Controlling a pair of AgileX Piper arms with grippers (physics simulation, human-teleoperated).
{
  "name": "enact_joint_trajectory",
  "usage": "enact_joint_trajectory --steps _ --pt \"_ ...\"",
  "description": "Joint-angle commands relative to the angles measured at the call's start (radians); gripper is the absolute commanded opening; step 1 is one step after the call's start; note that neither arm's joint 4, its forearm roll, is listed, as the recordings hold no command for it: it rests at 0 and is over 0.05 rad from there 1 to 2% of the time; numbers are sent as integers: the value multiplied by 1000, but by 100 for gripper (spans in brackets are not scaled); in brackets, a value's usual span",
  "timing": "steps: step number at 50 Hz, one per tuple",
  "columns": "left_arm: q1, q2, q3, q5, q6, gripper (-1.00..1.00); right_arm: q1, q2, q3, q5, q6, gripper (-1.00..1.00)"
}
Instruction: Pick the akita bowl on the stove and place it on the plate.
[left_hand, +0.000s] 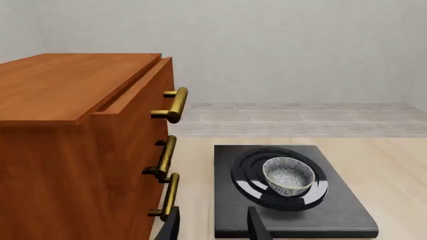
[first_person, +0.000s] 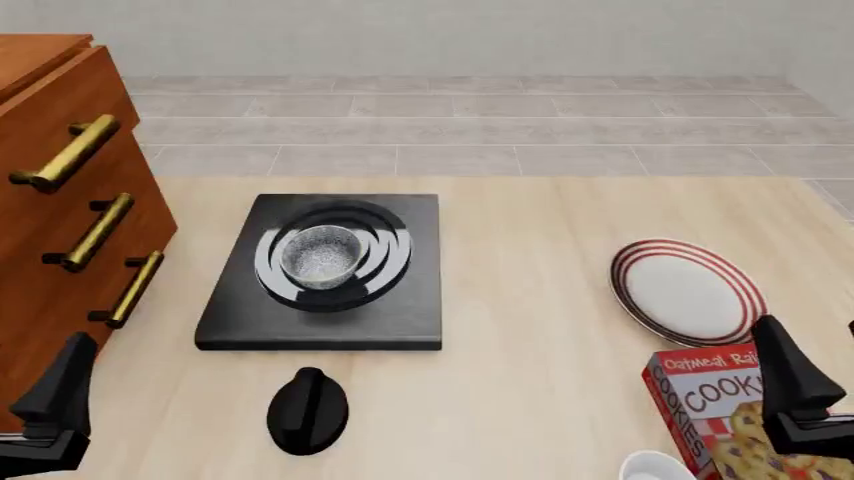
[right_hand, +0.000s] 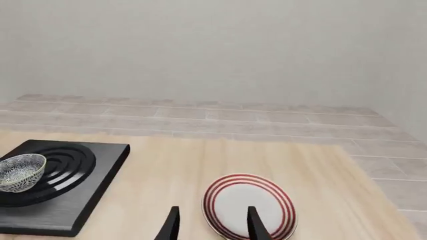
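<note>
Reach not begun: both claws released, bowl waiting on the stove.

The left claw (left_hand: 213, 227) hangs spread and empty, short of the stove (first_person: 400, 310); the right claw (right_hand: 212, 225) likewise, near the plate (first_person: 689, 292). The bowl (first_person: 320, 256) sits centred on the stove's rings; I'd lower the left claw over one wall and pinch the rim.

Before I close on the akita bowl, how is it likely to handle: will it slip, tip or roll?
The akita bowl looks rigid and glazed, so the fingers may slide on its curved wall; gripping over the rim is probably safer. It sits upright on the stove rings, on what looks like a narrow base, so a sideways nudge could tip it. Being round, it would likely roll if dropped.
</note>
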Motion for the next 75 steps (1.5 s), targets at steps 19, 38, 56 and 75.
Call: enact_joint_trajectory --steps 19,38,56,75 --pt "0 0 0 0 0 100 192 439 -324 -64 -45 100" --pt "0 0 0 0 0 100 345 700 -590 45 -70 100" --pt "0 0 0 0 0 100 430 938 -811 176 -51 100" --pt "0 0 0 0 0 100 549 1168 -1004 310 -1 100"
